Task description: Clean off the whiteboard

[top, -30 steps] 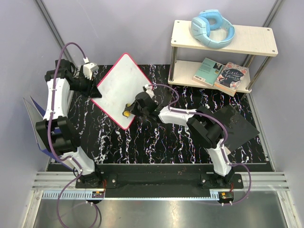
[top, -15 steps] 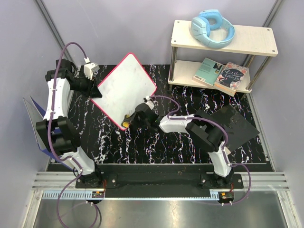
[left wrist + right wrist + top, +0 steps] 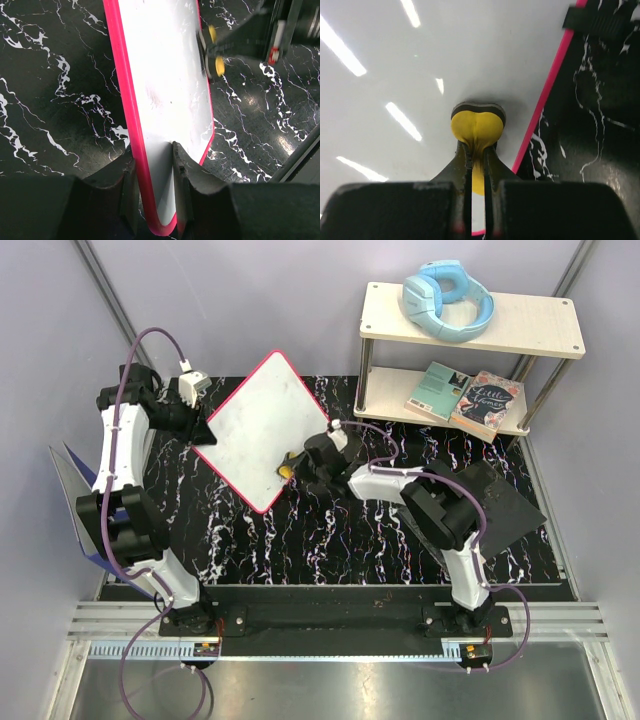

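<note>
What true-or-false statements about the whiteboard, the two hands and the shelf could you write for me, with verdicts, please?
1. The left hand clamps the rim of the white rectangular board with a red-pink rim. True.
2. The right hand is open and empty. False: it is shut on a small yellow eraser with a dark pad.
3. That eraser sits over the board's white face, close to its rim. True.
4. The light blue headphones lie on the lower level of the pale wooden shelf unit. False: they sit on its top level; two books lie on the lower one.
</note>
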Robot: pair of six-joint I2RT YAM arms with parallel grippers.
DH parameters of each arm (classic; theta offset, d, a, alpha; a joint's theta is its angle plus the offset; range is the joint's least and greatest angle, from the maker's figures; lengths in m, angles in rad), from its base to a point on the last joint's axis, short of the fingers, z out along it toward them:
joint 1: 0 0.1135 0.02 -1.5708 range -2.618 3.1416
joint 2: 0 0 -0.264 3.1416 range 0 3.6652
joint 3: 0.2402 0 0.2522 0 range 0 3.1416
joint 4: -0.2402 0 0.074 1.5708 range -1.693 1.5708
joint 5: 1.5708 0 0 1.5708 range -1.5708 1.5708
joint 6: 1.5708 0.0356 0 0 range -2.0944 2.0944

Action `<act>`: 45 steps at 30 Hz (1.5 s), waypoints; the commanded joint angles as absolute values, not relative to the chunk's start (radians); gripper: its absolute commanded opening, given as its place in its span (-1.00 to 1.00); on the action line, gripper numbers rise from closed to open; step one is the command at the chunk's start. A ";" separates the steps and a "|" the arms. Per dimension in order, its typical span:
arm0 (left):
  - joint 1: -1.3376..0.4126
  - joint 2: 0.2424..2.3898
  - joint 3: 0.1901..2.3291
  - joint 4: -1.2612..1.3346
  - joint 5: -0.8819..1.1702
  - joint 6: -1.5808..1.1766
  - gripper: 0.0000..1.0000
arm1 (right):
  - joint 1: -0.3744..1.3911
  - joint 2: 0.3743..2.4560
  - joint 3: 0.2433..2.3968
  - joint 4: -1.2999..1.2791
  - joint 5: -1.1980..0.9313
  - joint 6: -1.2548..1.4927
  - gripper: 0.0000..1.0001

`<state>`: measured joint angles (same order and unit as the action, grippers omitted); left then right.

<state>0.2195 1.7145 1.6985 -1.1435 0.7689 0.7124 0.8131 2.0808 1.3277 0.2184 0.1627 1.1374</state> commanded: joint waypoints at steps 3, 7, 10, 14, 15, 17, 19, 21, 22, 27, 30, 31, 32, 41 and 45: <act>0.206 1.720 1.735 -1.111 0.750 0.807 -1.00 | 0.787 2.121 1.428 0.215 0.212 1.079 -1.00; 0.206 1.724 1.740 -1.114 0.747 0.802 -1.00 | 0.802 2.166 1.456 0.215 0.126 1.089 -1.00; 0.207 1.727 1.743 -1.114 0.749 0.796 -1.00 | 0.842 2.149 1.431 0.203 0.115 1.080 -1.00; 0.207 1.733 1.753 -1.114 0.759 0.781 -1.00 | 0.887 2.126 1.404 0.146 0.088 1.069 -1.00; 0.207 1.735 1.755 -1.112 0.762 0.779 -1.00 | 0.894 2.114 1.384 0.144 0.092 1.068 -1.00; 0.207 1.735 1.759 -1.112 0.770 0.773 -1.00 | 0.917 2.108 1.371 0.141 0.086 1.069 -1.00; 0.206 1.740 1.763 -1.114 0.778 0.769 -1.00 | 0.930 2.111 1.365 0.143 0.074 1.074 -1.00; 0.207 1.741 1.770 -1.115 0.779 0.762 -1.00 | 0.940 2.129 1.367 0.135 0.049 1.077 -1.00; 0.207 1.741 1.772 -1.114 0.779 0.761 -1.00 | 0.939 2.135 1.362 0.146 0.023 1.084 -1.00; 0.206 1.740 1.772 -1.118 0.779 0.764 -1.00 | 0.940 2.167 1.344 0.173 -0.038 1.138 -1.00; 0.207 1.743 1.770 -1.120 0.782 0.765 -1.00 | 0.940 2.178 1.370 0.147 -0.043 1.152 -1.00; 0.207 1.743 1.770 -1.121 0.787 0.764 -1.00 | 0.942 2.180 1.376 0.121 -0.035 1.160 -1.00; 0.207 1.743 1.772 -1.121 0.790 0.762 -1.00 | 0.942 2.180 1.384 0.112 -0.032 1.167 -1.00; 0.207 1.753 1.789 -1.123 0.792 0.753 -1.00 | 0.960 2.141 1.329 0.112 0.014 1.327 -1.00; 0.207 1.755 1.789 -1.124 0.793 0.753 -1.00 | 0.969 2.174 1.307 0.244 -0.058 1.420 -1.00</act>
